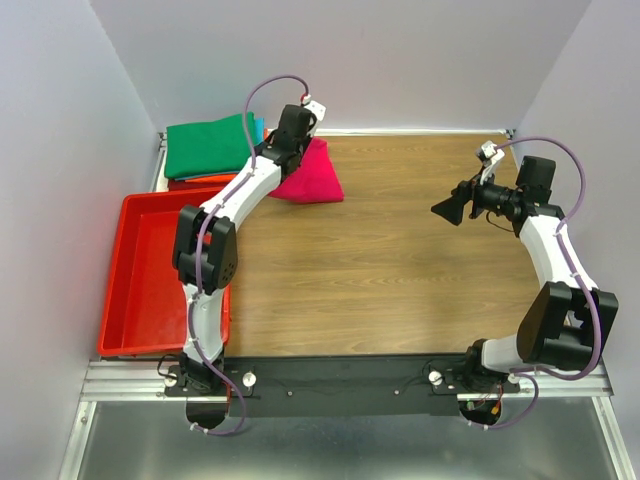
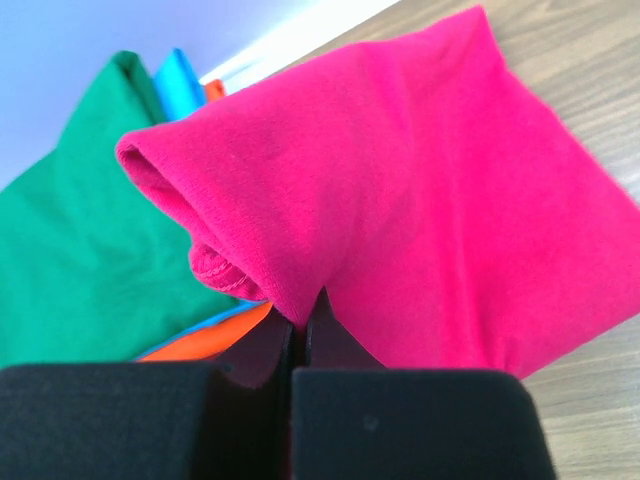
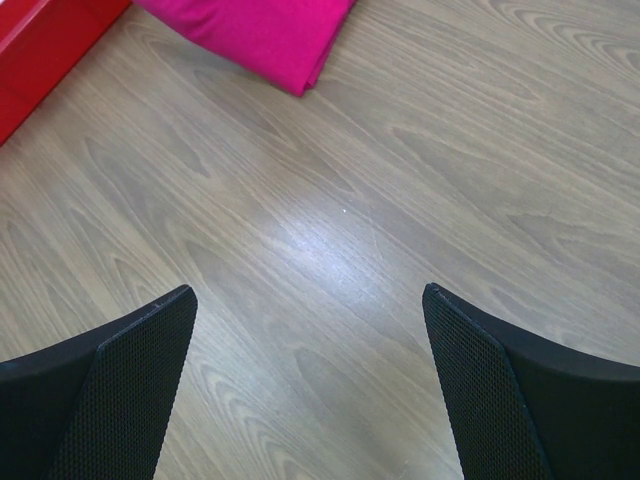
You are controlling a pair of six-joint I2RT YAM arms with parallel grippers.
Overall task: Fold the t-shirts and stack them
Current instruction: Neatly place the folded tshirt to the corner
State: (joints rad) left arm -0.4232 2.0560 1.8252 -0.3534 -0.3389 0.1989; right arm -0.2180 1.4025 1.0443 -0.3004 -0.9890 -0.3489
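Note:
A folded magenta-pink t-shirt [image 1: 312, 178] lies at the back of the table, its left edge lifted. My left gripper [image 2: 300, 318] is shut on that edge of the pink t-shirt [image 2: 420, 200], and the fabric bunches up between the fingertips. Just left of it sits a stack of folded t-shirts [image 1: 208, 148] with green on top [image 2: 70, 250] and blue [image 2: 180, 80] and orange [image 2: 205, 340] edges showing beneath. My right gripper [image 1: 452, 208] hovers open over bare wood at the right, nothing between its fingers [image 3: 130, 370]. From there the pink t-shirt [image 3: 250, 35] shows at the top.
A red plastic tray [image 1: 150, 275] stands at the left, near the left arm's base. Its corner [image 3: 40, 50] shows in the right wrist view. The wooden table [image 1: 400, 280] is walled at the back and both sides.

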